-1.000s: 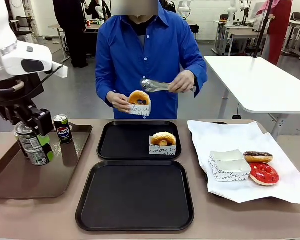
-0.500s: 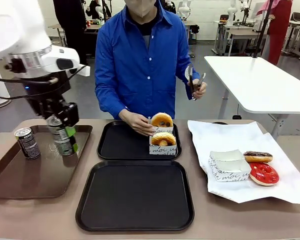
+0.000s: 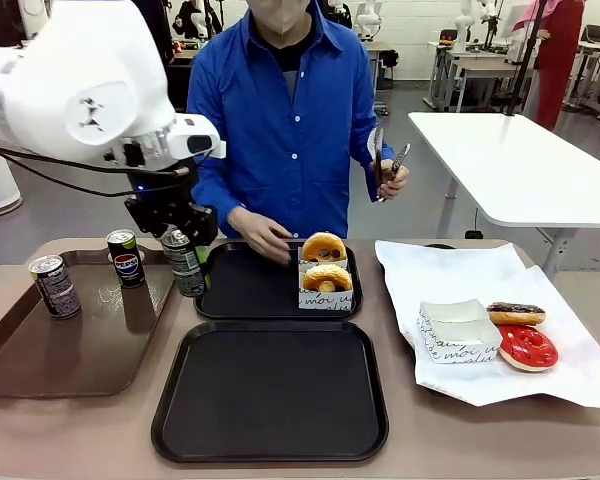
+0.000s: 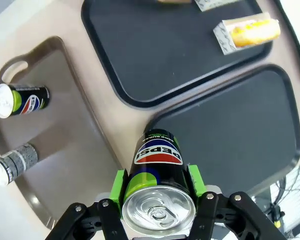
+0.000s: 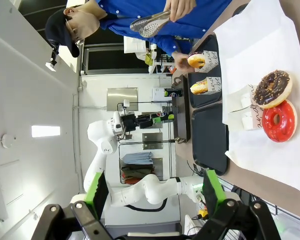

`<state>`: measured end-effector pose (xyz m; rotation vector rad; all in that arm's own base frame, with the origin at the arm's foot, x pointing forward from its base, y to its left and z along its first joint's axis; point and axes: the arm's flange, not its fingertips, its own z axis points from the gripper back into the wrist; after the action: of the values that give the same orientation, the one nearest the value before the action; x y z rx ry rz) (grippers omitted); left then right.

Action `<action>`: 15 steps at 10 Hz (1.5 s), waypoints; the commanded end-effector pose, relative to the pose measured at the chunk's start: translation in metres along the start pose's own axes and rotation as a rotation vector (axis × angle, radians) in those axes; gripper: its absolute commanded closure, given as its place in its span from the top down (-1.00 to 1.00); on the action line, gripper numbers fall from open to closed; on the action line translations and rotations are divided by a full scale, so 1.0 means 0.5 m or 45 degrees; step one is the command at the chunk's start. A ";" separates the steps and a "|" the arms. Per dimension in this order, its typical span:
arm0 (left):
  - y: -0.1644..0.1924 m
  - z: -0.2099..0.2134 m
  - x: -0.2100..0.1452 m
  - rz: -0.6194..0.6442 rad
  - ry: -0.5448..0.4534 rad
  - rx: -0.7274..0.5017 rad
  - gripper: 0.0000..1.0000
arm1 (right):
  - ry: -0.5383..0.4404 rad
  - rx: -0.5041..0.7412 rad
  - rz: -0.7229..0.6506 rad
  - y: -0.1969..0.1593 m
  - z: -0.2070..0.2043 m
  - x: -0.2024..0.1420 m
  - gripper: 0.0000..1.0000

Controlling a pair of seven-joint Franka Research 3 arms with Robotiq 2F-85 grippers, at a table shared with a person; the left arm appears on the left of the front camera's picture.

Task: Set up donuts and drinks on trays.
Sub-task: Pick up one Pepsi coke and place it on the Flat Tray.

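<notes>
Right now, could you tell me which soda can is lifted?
The can clamped in the left gripper; the other two cans stand on the brown tray.

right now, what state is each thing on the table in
left end effector: shut on held can, lifted by far tray's left edge
right end effector: open, holding nothing
two cans: upright on brown tray
two glazed donuts: boxed, on far tray
chocolate donut and red donut: unboxed on white paper
near tray: bare

Front across table [image 3: 40,430], left wrist downward, right wrist sideways, trays [image 3: 270,390] shared
</notes>
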<state>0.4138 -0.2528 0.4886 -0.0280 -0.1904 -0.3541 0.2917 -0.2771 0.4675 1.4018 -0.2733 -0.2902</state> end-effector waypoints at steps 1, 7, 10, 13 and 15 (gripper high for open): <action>-0.018 0.028 0.001 0.082 0.082 0.040 0.17 | 0.002 0.018 0.001 0.000 0.000 -0.001 1.00; 0.001 -0.027 0.080 0.002 0.095 -0.013 0.17 | 0.002 0.018 0.001 0.000 0.000 -0.001 1.00; 0.013 -0.070 0.168 0.106 0.129 0.009 0.17 | 0.002 0.018 0.001 0.000 0.000 -0.001 1.00; 0.024 -0.140 0.213 0.148 0.161 0.028 0.17 | 0.002 0.018 0.001 0.000 0.000 -0.001 1.00; 0.026 -0.178 0.216 0.156 0.160 0.024 0.17 | 0.002 0.018 0.001 0.000 0.000 -0.001 1.00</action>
<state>0.5297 -0.2781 0.4188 -0.0157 -0.0438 -0.2544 0.2918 -0.2769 0.4675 1.4017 -0.2728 -0.2897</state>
